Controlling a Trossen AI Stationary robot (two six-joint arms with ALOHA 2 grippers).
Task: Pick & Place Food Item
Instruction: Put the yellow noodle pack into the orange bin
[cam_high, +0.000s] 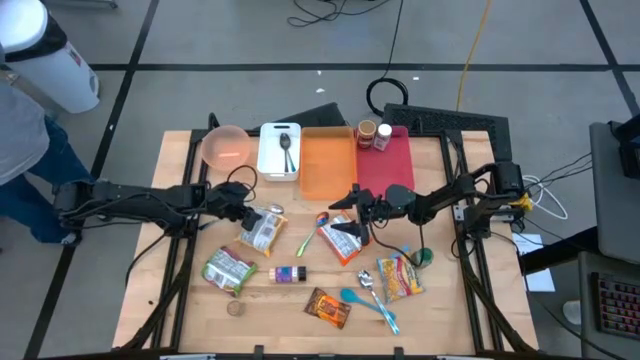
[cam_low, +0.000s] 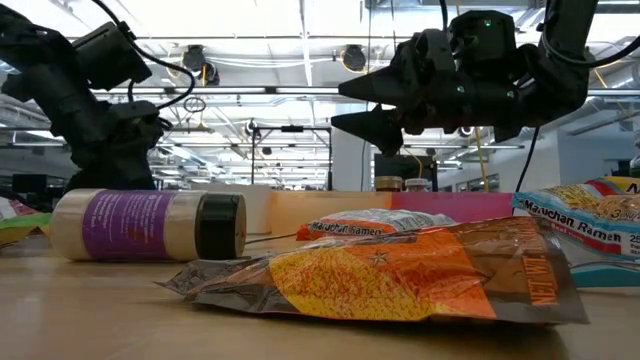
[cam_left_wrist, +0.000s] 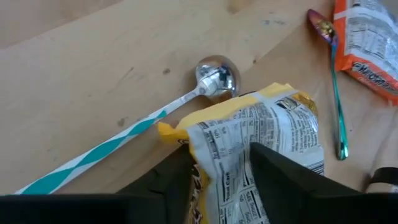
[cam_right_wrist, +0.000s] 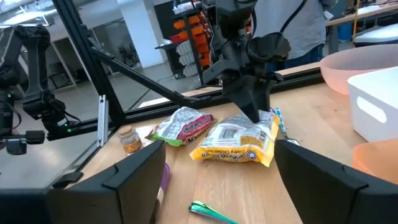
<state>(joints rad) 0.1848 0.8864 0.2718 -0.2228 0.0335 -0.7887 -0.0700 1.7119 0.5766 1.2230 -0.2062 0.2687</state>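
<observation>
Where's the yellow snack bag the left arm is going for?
High view: yellow snack bag lies left of centre on the table, under the left gripper, a striped-handle spoon beside it.

bright, even overhead light; low view blurs the nearest packet (cam_low: 400, 285).

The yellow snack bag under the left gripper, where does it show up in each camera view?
High view: yellow snack bag left of centre, at the left gripper.
Low view: not identifiable.
Left wrist view: bag between the fingers.
Right wrist view: bag mid-picture.
Shared landmark: the striped-handled spoon beside it.
</observation>
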